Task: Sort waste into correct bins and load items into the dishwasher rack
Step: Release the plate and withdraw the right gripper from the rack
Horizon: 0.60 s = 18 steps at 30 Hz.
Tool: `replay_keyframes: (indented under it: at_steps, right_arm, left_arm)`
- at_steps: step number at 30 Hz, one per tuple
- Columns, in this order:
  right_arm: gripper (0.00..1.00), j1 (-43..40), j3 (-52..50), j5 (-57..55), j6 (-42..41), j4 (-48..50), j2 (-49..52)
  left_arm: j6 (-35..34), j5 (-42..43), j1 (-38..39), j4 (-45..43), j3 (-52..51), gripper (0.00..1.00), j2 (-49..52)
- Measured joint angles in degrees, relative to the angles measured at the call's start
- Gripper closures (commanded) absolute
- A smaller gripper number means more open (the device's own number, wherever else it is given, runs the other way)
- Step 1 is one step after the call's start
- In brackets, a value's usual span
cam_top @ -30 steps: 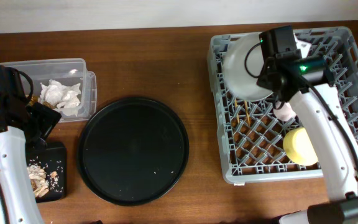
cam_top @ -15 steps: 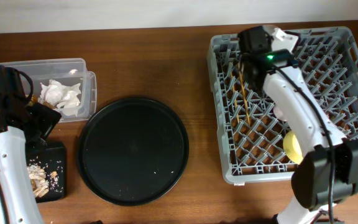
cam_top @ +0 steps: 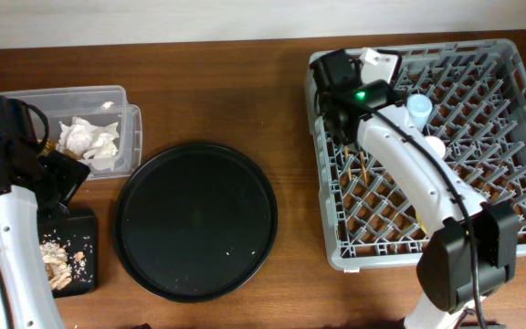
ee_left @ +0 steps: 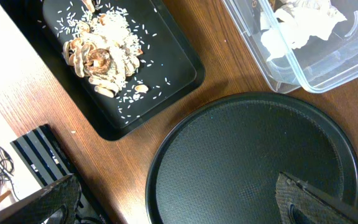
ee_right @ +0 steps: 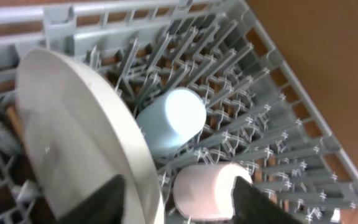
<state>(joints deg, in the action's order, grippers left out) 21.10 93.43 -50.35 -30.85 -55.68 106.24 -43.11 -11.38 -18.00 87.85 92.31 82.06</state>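
biggest first: the dishwasher rack (cam_top: 373, 260) fills the right side of the wooden table (cam_top: 245, 91), and my right arm reaches across it to its far left corner. mid-table sits the round black tray (cam_top: 194, 219), just a few specks on it. over on the left, the clear box (cam_top: 99, 102) is at the far edge, with the shallow black tray (cam_top: 85, 228) near it on the closer side. in the rack, the plate (ee_right: 73, 124) stands on edge between the pegs, leaning a little. the right gripper (ee_right: 179, 208) is right at it: fingers (ee_right: 263, 199) spread, the plate's rim sitting in the gap close against one finger, the other finger clear of it. the left gripper (ee_left: 176, 190) hangs over the rim of the round black tray, spread wide, nothing between its fingers. smaller stuff now: the blue cup (ee_right: 169, 118) sits among the pegs just beside the plate, the pink cup (ee_right: 207, 186) close next to it. the chopsticks (cam_top: 354, 166) lie low in the lattice under my arm. the tissues (cam_top: 85, 139) are crumpled in the clear box, and the crumbs (ee_left: 101, 56) are heaped in the shallow black tray.
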Motion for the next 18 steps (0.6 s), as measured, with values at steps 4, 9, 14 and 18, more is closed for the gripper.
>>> replay_keyframes:
  at_steps: [4,9,14,18]
  right_arm:
    - [0.02,2.3,2.5,1.3,0.0,-5.2,0.0]
    - [0.02,5.7,9.9,16.8,1.1,-11.3,-2.5]
    - [0.01,10.2,11.0,44.1,9.2,-9.0,-3.8]
    - [0.07,13.2,10.5,49.4,11.0,-7.9,-1.5]
  left_arm:
    - [0.0,0.0,0.0,0.0,0.0,0.01,0.0]
    - [0.0,0.0,0.0,0.0,0.0,0.01,0.0]
    - [0.0,0.0,0.0,0.0,0.0,0.01,0.0]
    - [0.0,0.0,0.0,0.0,0.0,0.01,0.0]
